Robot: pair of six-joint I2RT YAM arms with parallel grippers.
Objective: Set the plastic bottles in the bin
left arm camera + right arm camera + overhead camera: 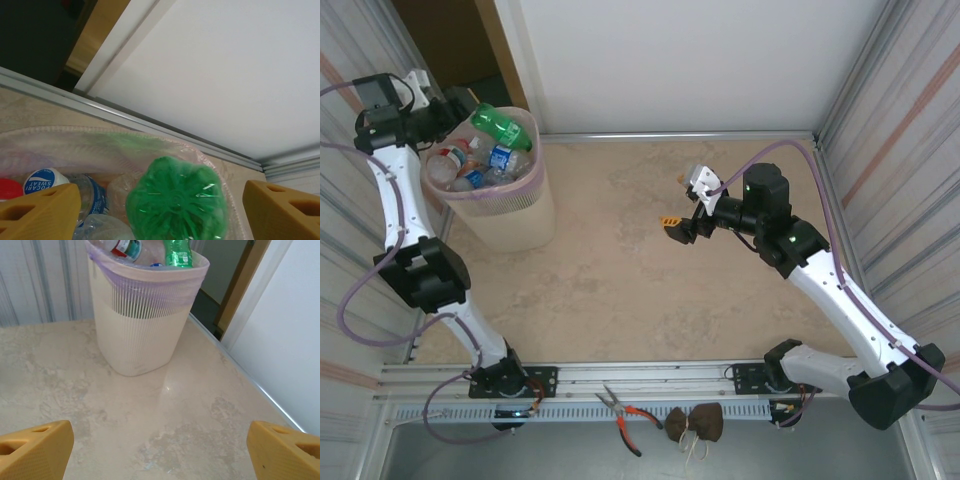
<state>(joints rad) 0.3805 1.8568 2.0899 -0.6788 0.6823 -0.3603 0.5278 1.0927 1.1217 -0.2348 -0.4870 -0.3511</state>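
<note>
The pale pink bin (505,205) stands at the far left of the table, filled with several plastic bottles (470,170). On top of the pile lies a green bottle (501,128), slanting over the rim. My left gripper (463,108) hovers over the bin's back corner, open. In the left wrist view the green bottle's base (176,200) sits between the wide-apart yellow fingers (37,212) without touching either. My right gripper (678,228) is open over mid-table, with bare tabletop between its fingers (35,450). Its camera faces the bin (140,325) and the green bottle (177,252).
Corrugated walls close both sides, and a white panel (680,60) with a metal rail runs along the back. Orange-handled pliers (630,415) and two brown pouches (695,422) lie on the near rail between the arm bases. A dark door gap (445,40) opens behind the bin.
</note>
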